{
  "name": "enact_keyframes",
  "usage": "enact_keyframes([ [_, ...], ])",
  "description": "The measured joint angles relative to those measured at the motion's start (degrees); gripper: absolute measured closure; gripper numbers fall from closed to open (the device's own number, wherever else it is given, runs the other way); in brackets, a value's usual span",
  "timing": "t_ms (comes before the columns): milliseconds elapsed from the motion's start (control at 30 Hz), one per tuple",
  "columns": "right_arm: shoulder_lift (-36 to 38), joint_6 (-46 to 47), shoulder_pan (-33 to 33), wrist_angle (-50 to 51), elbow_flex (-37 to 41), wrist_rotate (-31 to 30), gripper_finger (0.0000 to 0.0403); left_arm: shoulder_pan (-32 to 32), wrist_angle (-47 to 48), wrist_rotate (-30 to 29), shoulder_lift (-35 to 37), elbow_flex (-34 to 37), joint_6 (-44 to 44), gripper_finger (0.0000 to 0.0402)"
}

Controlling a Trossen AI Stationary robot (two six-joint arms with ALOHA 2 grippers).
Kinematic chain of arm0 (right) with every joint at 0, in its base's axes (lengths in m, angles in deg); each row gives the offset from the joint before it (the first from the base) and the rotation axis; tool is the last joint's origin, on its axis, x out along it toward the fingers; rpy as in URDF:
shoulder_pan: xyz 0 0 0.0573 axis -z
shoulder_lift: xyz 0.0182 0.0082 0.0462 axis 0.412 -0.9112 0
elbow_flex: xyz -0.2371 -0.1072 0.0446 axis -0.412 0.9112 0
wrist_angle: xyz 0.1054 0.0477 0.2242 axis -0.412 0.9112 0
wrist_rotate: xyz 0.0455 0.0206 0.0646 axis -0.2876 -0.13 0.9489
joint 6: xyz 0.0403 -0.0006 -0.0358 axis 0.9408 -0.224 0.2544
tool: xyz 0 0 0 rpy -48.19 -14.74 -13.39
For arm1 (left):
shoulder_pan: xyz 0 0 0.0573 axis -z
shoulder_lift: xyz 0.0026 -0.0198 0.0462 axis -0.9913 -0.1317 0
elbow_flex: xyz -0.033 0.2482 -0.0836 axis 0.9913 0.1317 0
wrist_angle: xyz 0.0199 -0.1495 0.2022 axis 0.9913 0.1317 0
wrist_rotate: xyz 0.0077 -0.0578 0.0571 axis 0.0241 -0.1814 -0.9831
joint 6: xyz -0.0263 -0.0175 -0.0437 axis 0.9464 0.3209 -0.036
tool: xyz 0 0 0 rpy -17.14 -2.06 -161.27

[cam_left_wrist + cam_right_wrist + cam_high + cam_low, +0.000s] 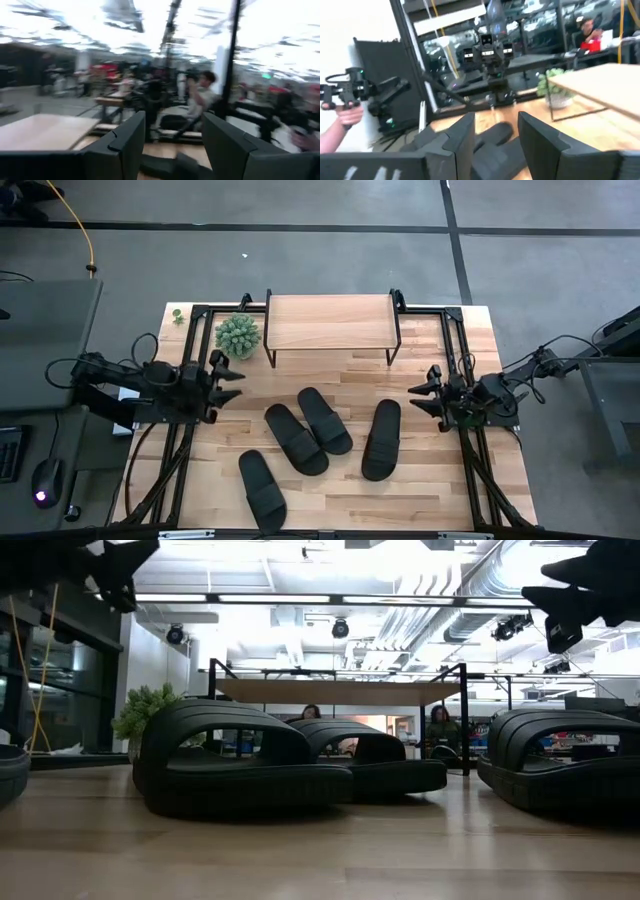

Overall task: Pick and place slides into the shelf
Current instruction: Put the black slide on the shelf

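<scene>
Four black slides lie on the counter [430,480], none yet on the shelf [330,321], which stands at the far edge beside a small potted plant [238,334].

- Slide, near-left [262,490]: alone toward the front edge, long axis running front to back with a slight tilt.
- Slides, centre pair [296,439] and [325,420]: side by side and touching or nearly so, both lying diagonally, far ends leaning left.
- Slide, right [382,439]: apart from the pair, long axis nearly front to back.
- Left hand [226,383]: raised at the left side, fingers parted with nothing between them; the centre pair lies to its inner side and nearer the front.
- Right hand [424,397]: raised at the right side, fingers parted and empty; the right slide lies just inward of it. Judged the nearer arm for that slide, which would need carrying toward the far edge.

Hard to make out: the low view shows the slides only end-on and cuts the outer ones off; the shelf's underside is hidden from above; the wrist views are blurred. A person's hand [346,115] holding a controller shows beyond the counter.
</scene>
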Motion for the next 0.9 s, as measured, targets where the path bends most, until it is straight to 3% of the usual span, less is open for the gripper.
enact_keyframes([
  [133, 0.02, -2.84, 0.0, -3.87, 0.0, -0.98, 0.0261, 0.0, 4.52, -6.53, 0.02, -3.23, 4.38, 0.0224],
  [467, -3.09, -10.12, 0.0, -3.2, -8.04, -1.42, 0.0261, 0.0, 17.42, -7.38, 0.02, -12.16, 14.46, 0.0224],
  [900, -27.51, -19.25, -0.03, 9.61, -32.19, -3.32, 0.0261, 0.0, 16.64, -6.44, 0.0, -13.2, 10.36, 0.0224],
])
